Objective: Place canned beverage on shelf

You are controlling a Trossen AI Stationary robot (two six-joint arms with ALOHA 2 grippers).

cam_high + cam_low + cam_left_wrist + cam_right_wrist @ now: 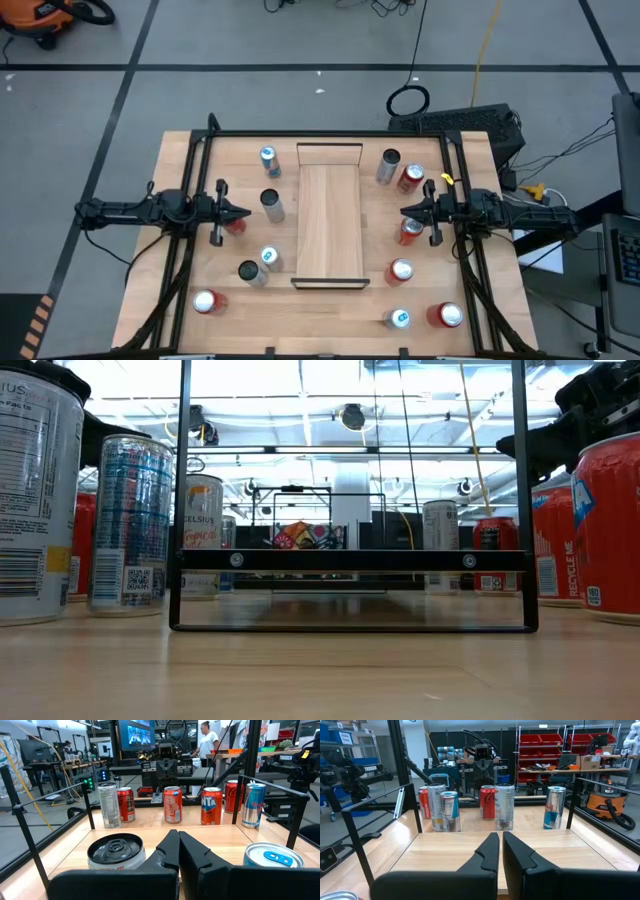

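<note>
The shelf (330, 215), a long narrow light-wood board with a black lip at each short end, lies in the middle of the table with nothing on it; its near lip shows in the low view (350, 560). Several cans stand upright on the table on both sides of it. My left gripper (245, 212) is shut and empty left of the shelf, above a red can (235, 226), near a dark-topped can (116, 851). My right gripper (405, 211) is shut and empty right of the shelf, near a red can (410, 232).
Left of the shelf stand blue-topped cans (268, 158) (269, 258), grey cans (271, 204) and red cans (207, 301). Right of it stand a grey can (389, 165) and red cans (411, 178) (400, 271) (446, 316). Black rails (330, 134) frame the table.
</note>
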